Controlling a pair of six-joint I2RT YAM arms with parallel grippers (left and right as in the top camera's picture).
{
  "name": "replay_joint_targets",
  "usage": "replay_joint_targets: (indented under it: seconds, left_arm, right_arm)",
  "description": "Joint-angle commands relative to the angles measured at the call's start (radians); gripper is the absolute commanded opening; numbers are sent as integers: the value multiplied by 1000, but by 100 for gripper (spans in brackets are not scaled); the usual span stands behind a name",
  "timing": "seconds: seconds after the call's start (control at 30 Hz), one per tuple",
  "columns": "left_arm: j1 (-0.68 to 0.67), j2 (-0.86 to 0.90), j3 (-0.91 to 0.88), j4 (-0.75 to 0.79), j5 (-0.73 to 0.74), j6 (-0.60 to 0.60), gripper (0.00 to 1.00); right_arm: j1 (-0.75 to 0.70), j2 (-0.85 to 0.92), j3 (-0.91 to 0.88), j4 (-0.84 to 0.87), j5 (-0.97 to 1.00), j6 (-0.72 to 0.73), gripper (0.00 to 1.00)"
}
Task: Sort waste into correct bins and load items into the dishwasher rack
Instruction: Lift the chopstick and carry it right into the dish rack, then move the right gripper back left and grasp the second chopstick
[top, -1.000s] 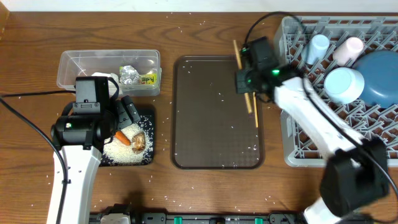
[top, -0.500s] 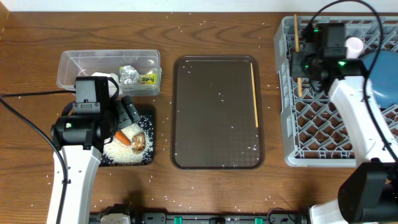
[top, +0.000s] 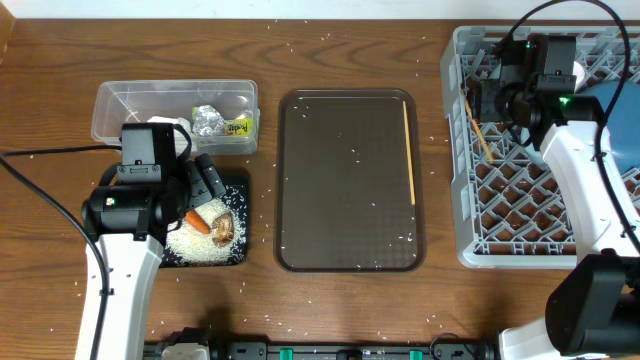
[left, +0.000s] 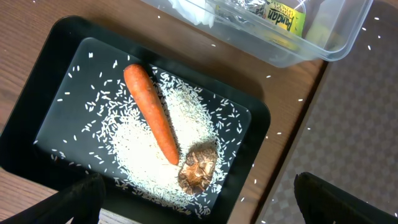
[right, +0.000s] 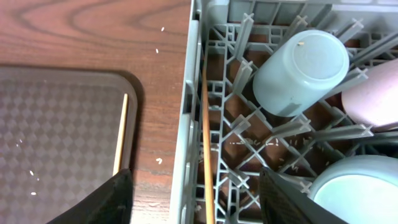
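The grey dishwasher rack (top: 520, 230) stands at the right. One wooden chopstick (top: 478, 125) (right: 205, 143) lies slanted inside the rack by its left wall, free of the fingers. My right gripper (top: 492, 95) (right: 199, 208) hovers open just above it. A second chopstick (top: 410, 150) (right: 120, 134) rests on the brown serving tray (top: 340, 220). A light-blue cup (right: 301, 71), a white cup (right: 373, 99) and a bowl (right: 354, 190) sit in the rack. My left gripper (top: 205, 182) (left: 199, 208) hangs open over the black tray (left: 62, 93), which holds the carrot (left: 152, 112), brown lump (left: 198, 168) and rice (left: 143, 146).
The clear tub (top: 120, 105) at the back left holds a foil ball (top: 208, 120), a green-yellow packet (top: 238, 127) (left: 283, 12) and a white napkin. A dark-blue bowl (top: 625, 125) stands at the rack's right edge. Rice grains are scattered over the wooden table.
My right gripper carried a chopstick from the serving tray to the rack, then opened; the chopstick now lies slanted in the rack. The left arm has not moved.
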Motion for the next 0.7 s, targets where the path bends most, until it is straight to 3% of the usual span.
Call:
replay_joint_targets:
  seconds: [0.0, 0.2, 0.33, 0.47, 0.67]
  left_arm:
    - [2, 2, -1, -3, -8, 5, 98]
    - [2, 2, -1, -3, -8, 6, 98]
    - [2, 2, -1, -3, -8, 6, 98]
    - [2, 2, -1, -3, -8, 6, 98]
    - [2, 2, -1, -3, -8, 5, 98]
  right_arm:
    - [-3, 8, 3, 1, -17, 48, 59]
    - [40, 8, 3, -19, -164, 58, 61]
    - [123, 9, 2, -46, -158, 112, 63]
    - [223, 17, 1, -71, -17, 195, 71]
    - [362, 90, 1, -96, 177, 314, 72]
